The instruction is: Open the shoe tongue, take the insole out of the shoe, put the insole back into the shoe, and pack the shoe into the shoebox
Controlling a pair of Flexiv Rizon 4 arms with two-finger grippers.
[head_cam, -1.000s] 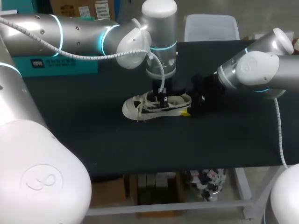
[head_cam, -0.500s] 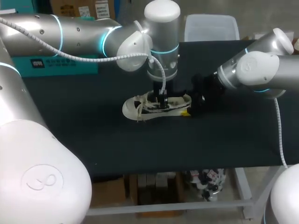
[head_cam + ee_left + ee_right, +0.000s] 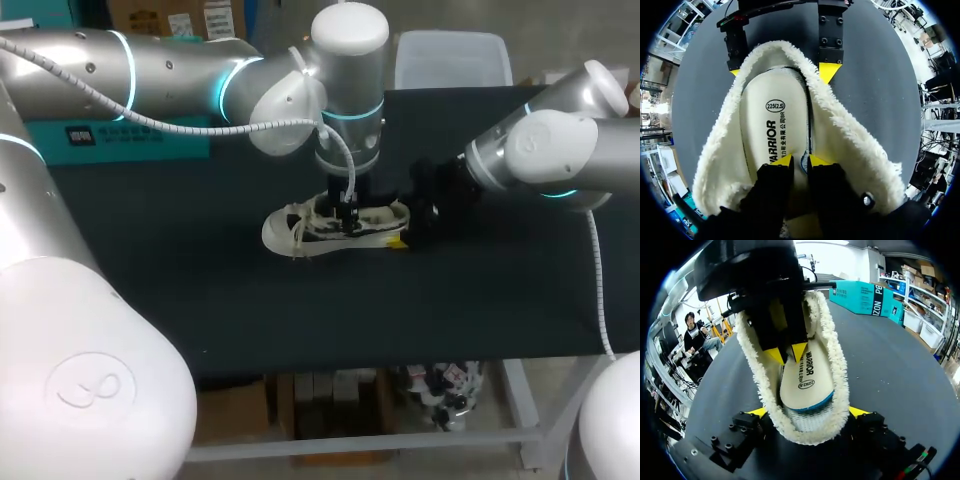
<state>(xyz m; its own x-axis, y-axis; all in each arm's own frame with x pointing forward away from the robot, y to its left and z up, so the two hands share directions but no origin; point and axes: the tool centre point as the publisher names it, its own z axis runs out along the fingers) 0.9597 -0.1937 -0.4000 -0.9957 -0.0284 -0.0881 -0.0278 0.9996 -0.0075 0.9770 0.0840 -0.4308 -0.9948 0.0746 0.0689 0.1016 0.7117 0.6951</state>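
Evidently, left tool (image 3: 800, 161) is part open over the black-lettered insole (image 3: 772, 120); right tool (image 3: 807, 412) grips shoe (image 3: 837, 365).

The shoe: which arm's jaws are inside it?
The left arm: its jaws are part open over the insole inside the shoe, while the right arm clamps the heel from outside.
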